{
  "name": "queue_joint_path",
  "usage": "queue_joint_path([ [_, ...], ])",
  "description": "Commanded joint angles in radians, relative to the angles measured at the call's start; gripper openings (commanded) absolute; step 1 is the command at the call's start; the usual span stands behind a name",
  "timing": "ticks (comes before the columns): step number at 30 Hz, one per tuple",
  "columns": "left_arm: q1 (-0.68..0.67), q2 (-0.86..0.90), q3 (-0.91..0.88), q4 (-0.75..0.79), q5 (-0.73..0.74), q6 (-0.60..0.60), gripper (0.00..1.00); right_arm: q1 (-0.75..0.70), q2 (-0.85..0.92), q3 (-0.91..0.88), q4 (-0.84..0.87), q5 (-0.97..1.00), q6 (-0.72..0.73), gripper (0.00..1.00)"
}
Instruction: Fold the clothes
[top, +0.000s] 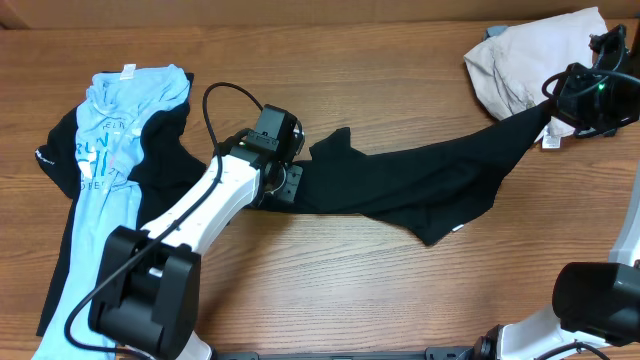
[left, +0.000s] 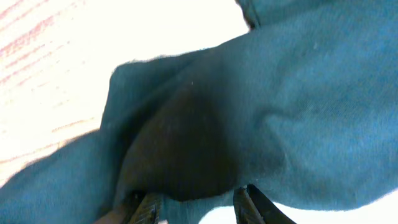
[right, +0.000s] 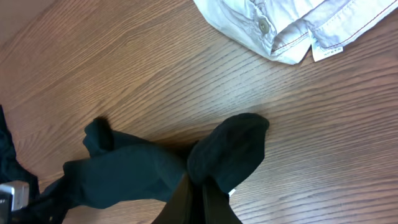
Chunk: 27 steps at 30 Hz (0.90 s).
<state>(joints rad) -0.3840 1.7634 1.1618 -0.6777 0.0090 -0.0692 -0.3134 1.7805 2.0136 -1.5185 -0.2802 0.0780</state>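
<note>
Span of black shirt (top: 420, 185) hangs between both grippers
The right gripper (right: 198, 196) pinches one end; the left gripper (left: 196, 205) is around a bunched fold (jaws partly apart). Added tension may pull cloth from the left jaws.

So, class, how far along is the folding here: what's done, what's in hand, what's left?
Done: nothing looks folded yet. In hand: the black shirt is stretched out between the left gripper and the right gripper, the right shut on one end, the left part open around a fold. Left: folding it. The blue tee lies loose on another dark garment, and the beige shirt sits crumpled at the back right.
</note>
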Motion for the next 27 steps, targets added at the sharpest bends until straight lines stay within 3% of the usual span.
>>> queue_joint_path([
  [1,0.004,0.076,-0.008,0.025,-0.021,0.007,0.4,0.0,0.002,0.002,0.002,0.012,-0.008,0.04],
  [12,0.014,0.14,0.021,0.015,-0.072,0.01,0.34,0.0,0.002,0.002,-0.01,0.036,-0.008,0.04],
  [15,0.027,0.139,0.062,-0.029,-0.072,0.01,0.27,0.0,0.002,0.002,-0.01,0.036,-0.008,0.04],
  [19,0.044,0.139,0.147,-0.113,-0.071,0.01,0.04,0.0,0.002,0.002,-0.01,0.036,-0.008,0.04],
  [27,0.046,0.138,0.439,-0.381,-0.072,0.022,0.04,0.0,0.002,0.002,-0.009,0.036,-0.008,0.04],
])
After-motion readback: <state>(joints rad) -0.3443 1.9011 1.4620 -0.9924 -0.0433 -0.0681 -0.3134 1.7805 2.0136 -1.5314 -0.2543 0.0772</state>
